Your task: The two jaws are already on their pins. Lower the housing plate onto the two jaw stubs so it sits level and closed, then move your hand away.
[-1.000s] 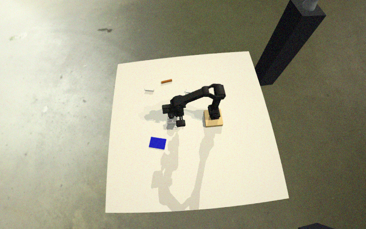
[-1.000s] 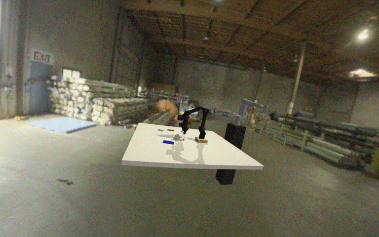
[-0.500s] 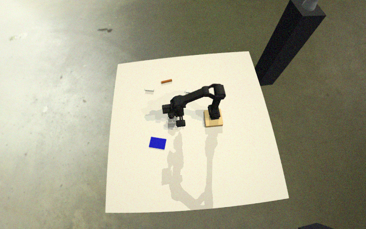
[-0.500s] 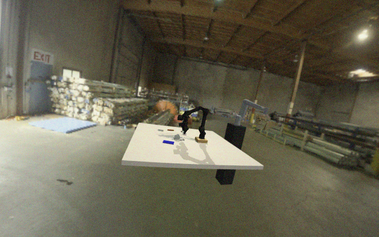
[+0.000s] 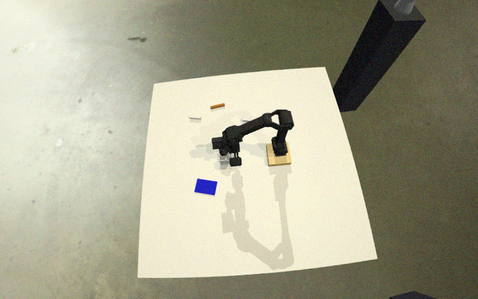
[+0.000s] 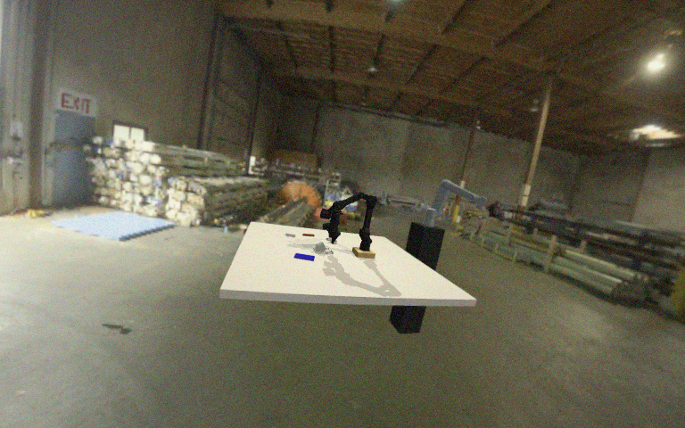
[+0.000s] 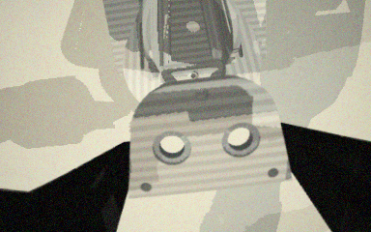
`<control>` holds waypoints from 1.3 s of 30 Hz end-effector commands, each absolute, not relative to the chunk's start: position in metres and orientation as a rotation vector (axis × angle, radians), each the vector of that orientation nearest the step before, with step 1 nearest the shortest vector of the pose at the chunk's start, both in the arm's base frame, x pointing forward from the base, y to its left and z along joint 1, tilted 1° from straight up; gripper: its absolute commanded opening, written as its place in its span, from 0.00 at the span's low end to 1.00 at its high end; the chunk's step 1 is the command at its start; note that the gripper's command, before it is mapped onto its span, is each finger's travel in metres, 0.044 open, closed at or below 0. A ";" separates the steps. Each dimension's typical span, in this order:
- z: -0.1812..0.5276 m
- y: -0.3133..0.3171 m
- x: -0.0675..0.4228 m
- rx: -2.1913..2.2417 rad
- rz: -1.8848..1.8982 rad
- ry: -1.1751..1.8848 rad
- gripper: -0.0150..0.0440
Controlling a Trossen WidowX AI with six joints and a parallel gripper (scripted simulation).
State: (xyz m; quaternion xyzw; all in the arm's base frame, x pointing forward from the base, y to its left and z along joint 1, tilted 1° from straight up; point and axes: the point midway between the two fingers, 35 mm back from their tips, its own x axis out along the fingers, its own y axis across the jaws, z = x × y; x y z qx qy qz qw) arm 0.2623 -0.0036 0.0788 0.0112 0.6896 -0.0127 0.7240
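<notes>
The pale grey housing plate [image 7: 205, 161] has a rounded far edge, two large ringed holes and two small holes. My gripper [image 7: 203, 140] [image 5: 229, 157] [image 6: 333, 240] is shut on the plate, with a black finger at its left and right edges. The silvery jaw assembly [image 7: 193, 48] [image 5: 224, 162] [image 6: 319, 247] lies on the table beyond the plate's rounded edge in the wrist view. The plate hides its near part. The jaw stubs cannot be told apart, and the height of the plate over them is unclear.
On the white table [image 5: 327, 222] [image 6: 283, 281] are a blue rectangle [image 5: 205, 187] [image 6: 303, 257], an orange bar [image 5: 217, 106] [image 6: 308, 234], a small pale piece [image 5: 195, 118] [image 6: 290, 234] and another near the arm [image 5: 246, 119]. The arm stands on a wooden base [image 5: 278, 159] [image 6: 363, 253].
</notes>
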 end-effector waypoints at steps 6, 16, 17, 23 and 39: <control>0.062 -0.004 0.262 0.027 -0.034 1.532 0.85; 0.045 -0.004 0.262 0.027 -0.034 1.532 0.85; 0.044 -0.004 0.262 0.027 -0.034 1.532 0.85; 0.034 -0.004 0.261 0.027 -0.034 1.532 0.85; 0.027 -0.004 0.261 0.027 -0.034 1.532 0.85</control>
